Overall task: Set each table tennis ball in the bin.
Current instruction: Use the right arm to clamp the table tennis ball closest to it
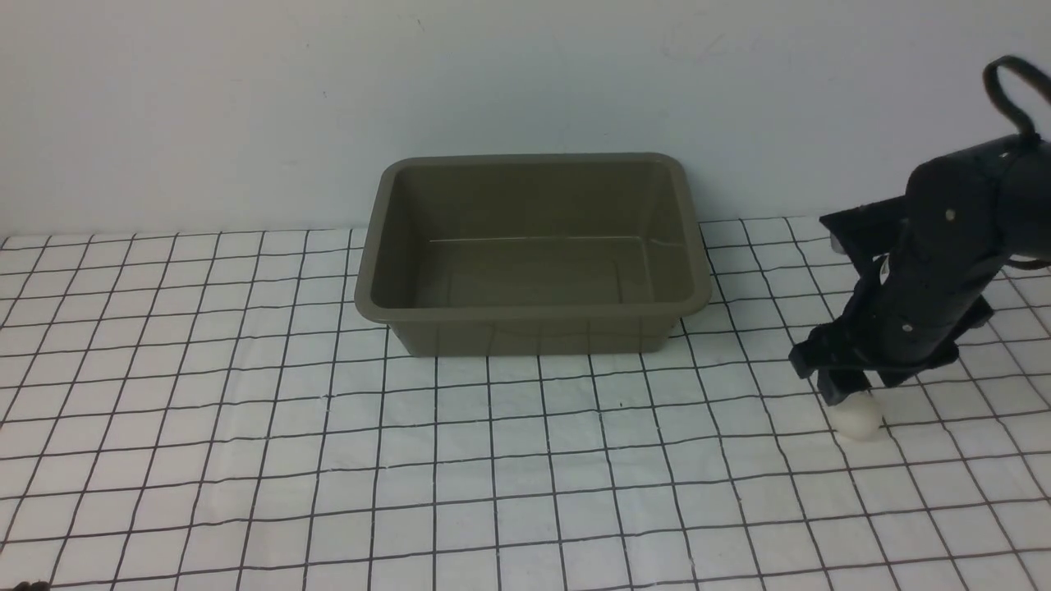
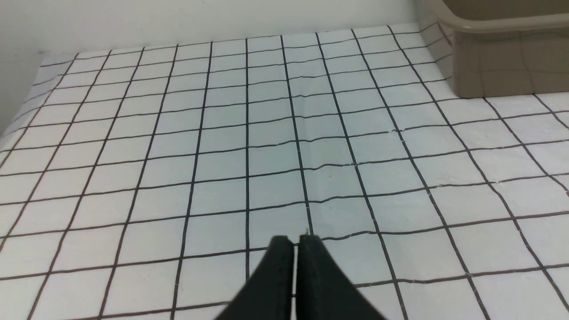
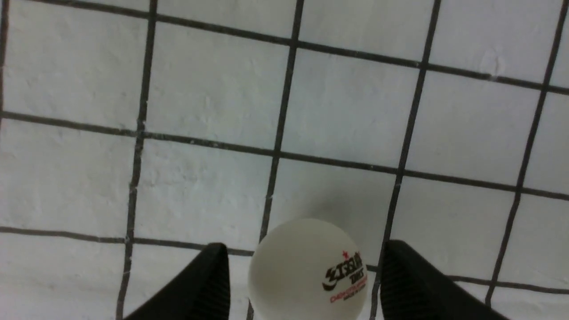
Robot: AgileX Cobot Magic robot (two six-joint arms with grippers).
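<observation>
The table tennis ball [image 1: 858,419] is white and lies on the grid cloth at the right, in front of and to the right of the bin. My right gripper [image 1: 850,400] is lowered over it. In the right wrist view the ball [image 3: 306,271] carries a black and red print and sits between the two spread fingers of the right gripper [image 3: 306,246], with a gap on each side. The olive-brown bin [image 1: 534,310] stands at the middle back and holds nothing. My left gripper [image 2: 295,240] is shut and empty, raised over the cloth.
A white cloth with a black grid [image 1: 328,460] covers the table. A pale wall [image 1: 246,98] rises right behind the bin. A corner of the bin [image 2: 502,62] shows in the left wrist view, far from the left gripper.
</observation>
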